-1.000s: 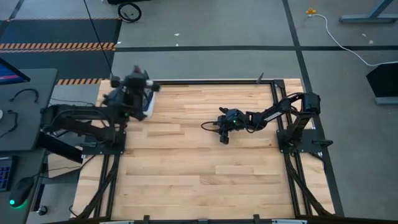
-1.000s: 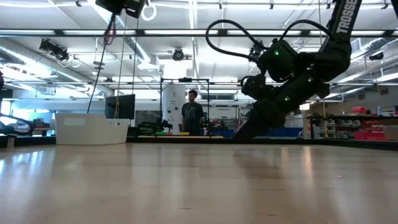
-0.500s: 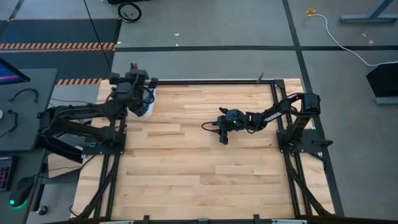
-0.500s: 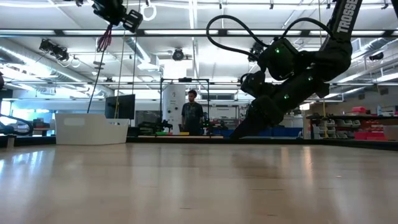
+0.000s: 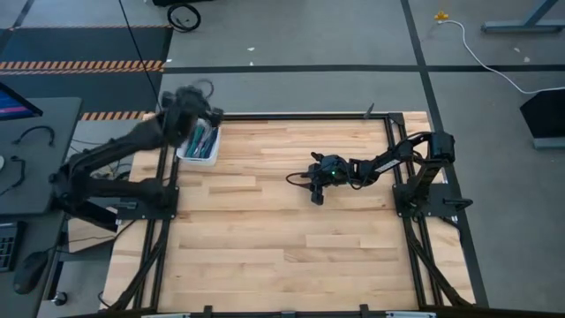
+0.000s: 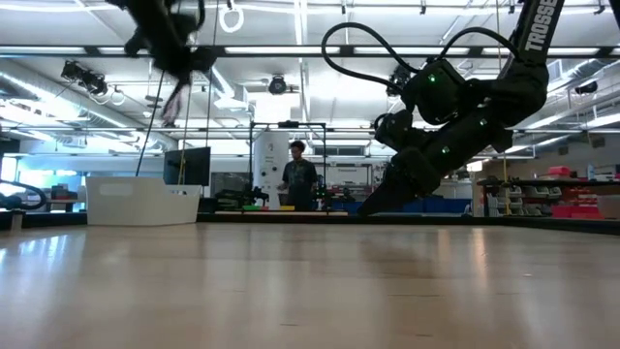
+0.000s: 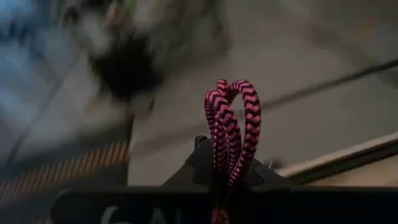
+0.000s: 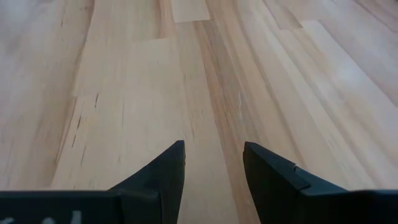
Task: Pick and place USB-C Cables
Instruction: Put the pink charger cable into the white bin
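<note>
My left gripper [image 5: 192, 108] is raised above the table's far-left corner, just past the far end of a white bin [image 5: 210, 155], and is shut on a maroon-and-black braided USB-C cable [image 7: 231, 127]. In the low view this cable [image 6: 175, 97] hangs below the gripper [image 6: 172, 60], well above the bin [image 6: 143, 201]. Teal and green cables [image 5: 201, 140] lie inside the bin. My right gripper [image 5: 318, 187] waits open near the table's middle, its fingers [image 8: 168, 168] low over bare wood. My left gripper pinches the maroon cable bundle between its two fingers [image 7: 202, 163]. Several strands are in the hold, and a looped end [image 7: 239, 93] sticks out past the fingertips. The cable is lifted clear and hangs loose below the gripper in the low view.
The bin stands at the table's far-left corner beside the black frame rail [image 5: 300, 115]. Wide bare wood [image 5: 265, 247] lies between the arms and toward the near edge. A person [image 6: 297, 174] stands in the room far beyond the table.
My left arm has stretched out and carried the maroon cable toward the table's far edge, from right over the bin to just past its far end, uncovering the bin in the high view. The cable swings below the gripper. The left wrist view is blurred by the motion.
</note>
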{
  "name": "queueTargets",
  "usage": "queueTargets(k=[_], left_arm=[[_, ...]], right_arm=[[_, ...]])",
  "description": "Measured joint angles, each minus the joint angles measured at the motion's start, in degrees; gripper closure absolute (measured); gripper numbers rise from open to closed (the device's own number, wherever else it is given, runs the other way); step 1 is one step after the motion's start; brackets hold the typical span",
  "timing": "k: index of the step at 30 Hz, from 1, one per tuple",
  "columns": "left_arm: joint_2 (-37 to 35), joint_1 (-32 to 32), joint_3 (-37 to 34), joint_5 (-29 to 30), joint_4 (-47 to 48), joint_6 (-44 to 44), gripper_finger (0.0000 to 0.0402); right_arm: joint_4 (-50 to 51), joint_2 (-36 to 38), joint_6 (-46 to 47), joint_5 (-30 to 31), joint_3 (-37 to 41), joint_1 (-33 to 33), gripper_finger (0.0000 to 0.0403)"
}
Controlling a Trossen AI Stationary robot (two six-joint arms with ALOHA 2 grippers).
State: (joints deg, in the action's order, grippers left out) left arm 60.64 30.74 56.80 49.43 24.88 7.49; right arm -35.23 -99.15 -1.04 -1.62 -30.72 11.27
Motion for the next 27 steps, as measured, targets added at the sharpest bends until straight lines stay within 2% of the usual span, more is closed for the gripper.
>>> queueTargets(k=[2,4,8,10,15,20,24,27], left_arm=[[2.03,5.37,2.32,-3.75,9.36,7.62,0.0388],[3.61,10.40,4.08,-10.80,14.81,12.92,0.0388],[7.20,19.93,4.61,-29.67,18.13,18.85,0.0388],[10.24,22.90,4.53,-34.97,20.48,20.37,0.0388],[19.07,24.65,4.47,-36.07,25.99,20.66,0.0383],[25.84,24.31,4.49,-39.99,25.12,21.98,0.0382],[29.65,24.27,4.49,-40.25,24.67,22.05,0.0388],[31.63,24.29,4.49,-40.10,22.83,21.32,0.0377]], right_arm=[[-0.03,0.00,0.00,0.00,-0.02,0.00,0.0235],[-0.28,0.00,0.00,0.02,-0.01,0.00,0.0235],[-0.32,0.00,-0.02,0.02,0.00,0.00,0.0235],[-0.31,0.00,-0.02,0.02,-0.02,0.00,0.0235],[-0.32,0.00,-0.02,0.02,-0.01,0.00,0.0235],[-0.30,0.00,-0.02,0.02,-0.01,0.00,0.0235],[-0.30,0.00,-0.02,0.02,-0.02,0.00,0.0235],[-0.28,0.00,-0.05,0.02,-0.01,0.00,0.0235]])
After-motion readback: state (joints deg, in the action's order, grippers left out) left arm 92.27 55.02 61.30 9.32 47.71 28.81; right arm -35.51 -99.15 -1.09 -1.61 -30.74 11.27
